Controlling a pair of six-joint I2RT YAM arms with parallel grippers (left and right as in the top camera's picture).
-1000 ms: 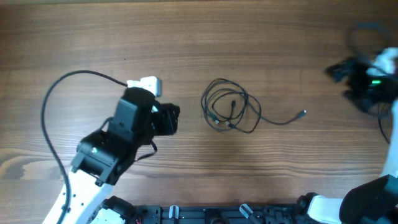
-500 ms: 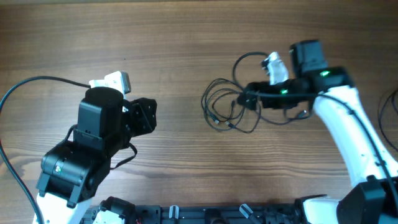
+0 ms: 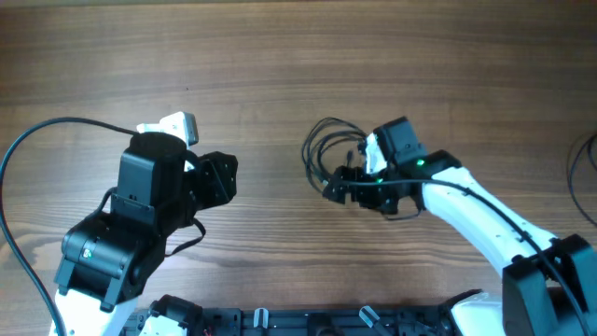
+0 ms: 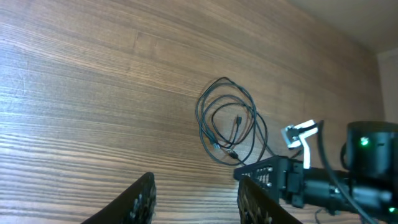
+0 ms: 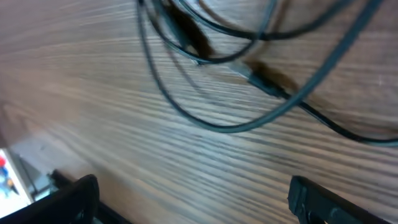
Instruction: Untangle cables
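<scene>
At the desk (image 3: 280, 56) centre, the cables (image 3: 328, 157) lie in a loose coil; right jaws hang fully spread over its 5 o'clock edge, holding nothing; left jaws, partly apart and empty, wait off at 9 o'clock; closing now could pinch several strands together, dragging the whole coil and tightening the tangle.

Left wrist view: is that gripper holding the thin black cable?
No, the left gripper stands open with nothing between its fingers, and the cables lie farther off.
</scene>
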